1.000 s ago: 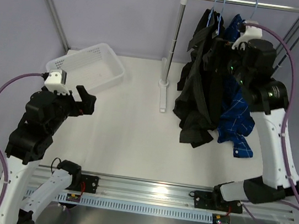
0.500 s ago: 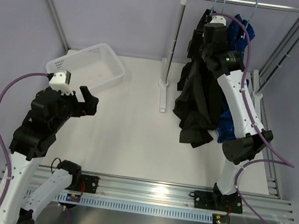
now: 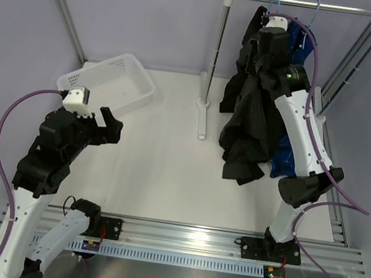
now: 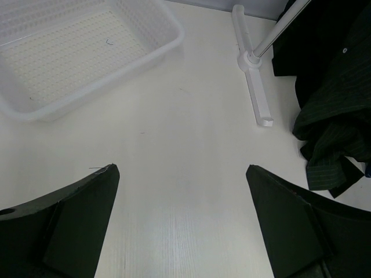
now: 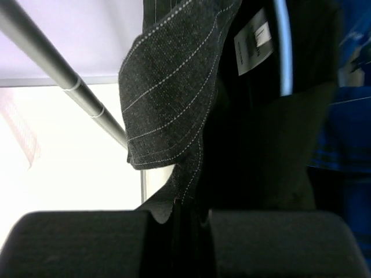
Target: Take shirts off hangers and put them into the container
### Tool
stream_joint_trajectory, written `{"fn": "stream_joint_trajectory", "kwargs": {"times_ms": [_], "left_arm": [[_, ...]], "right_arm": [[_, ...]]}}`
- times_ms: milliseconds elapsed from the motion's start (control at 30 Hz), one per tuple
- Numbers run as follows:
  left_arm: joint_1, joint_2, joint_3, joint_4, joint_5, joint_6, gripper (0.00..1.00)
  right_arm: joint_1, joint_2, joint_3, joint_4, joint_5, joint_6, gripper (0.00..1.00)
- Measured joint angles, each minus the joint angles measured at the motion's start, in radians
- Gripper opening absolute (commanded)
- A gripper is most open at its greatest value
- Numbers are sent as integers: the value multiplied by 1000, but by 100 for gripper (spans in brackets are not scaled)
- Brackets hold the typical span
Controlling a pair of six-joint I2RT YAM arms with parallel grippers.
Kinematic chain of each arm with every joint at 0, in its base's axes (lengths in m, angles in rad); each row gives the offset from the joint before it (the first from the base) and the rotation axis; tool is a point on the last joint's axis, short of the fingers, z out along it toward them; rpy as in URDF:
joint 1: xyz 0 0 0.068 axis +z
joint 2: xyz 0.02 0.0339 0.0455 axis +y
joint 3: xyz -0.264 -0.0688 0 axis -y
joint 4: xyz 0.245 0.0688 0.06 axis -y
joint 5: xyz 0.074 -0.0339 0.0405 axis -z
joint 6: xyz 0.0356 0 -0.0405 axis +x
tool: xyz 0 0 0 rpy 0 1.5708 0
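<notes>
Along the rail (image 3: 308, 3) at the back right of the counter (image 3: 161, 163), three shirts hang on light-blue hangers (image 5: 282, 58). The pinstripe shirt (image 5: 168, 104) is on the left, the black shirt (image 5: 261, 150) with a white neck label is beside it, and the blue shirt (image 3: 281, 159) is on the right, partly hidden behind the right arm. The right gripper (image 5: 188, 217) is raised close under the rail. Its fingers are pressed together and pinch a fold of the pinstripe shirt just below the collar flap. The shirts' lower ends hang low and bunched near the rail's foot (image 4: 255, 87); whether they touch the counter cannot be told. The container (image 4: 124, 72) sits at the back left of the counter, well apart from the shirts. The left gripper (image 4: 179, 174) hangs over bare counter in front of the container. Its fingers are spread wide and hold nothing. The left arm is folded back near its base, with the wrist tilted down toward the counter.
</notes>
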Motion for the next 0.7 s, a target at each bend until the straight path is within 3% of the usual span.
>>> {"fn": "stream_joint_trajectory", "kwargs": {"times_ms": [267, 533, 700], "left_arm": [[0, 29, 3, 0, 16, 16, 99], [0, 51, 45, 1, 53, 42, 99], [0, 76, 78, 1, 67, 58, 99]], "right_arm": [[0, -242, -69, -30, -78, -48, 0], [0, -631, -438, -52, -309, -53, 0], [0, -704, -400, -187, -496, -80, 0]]}}
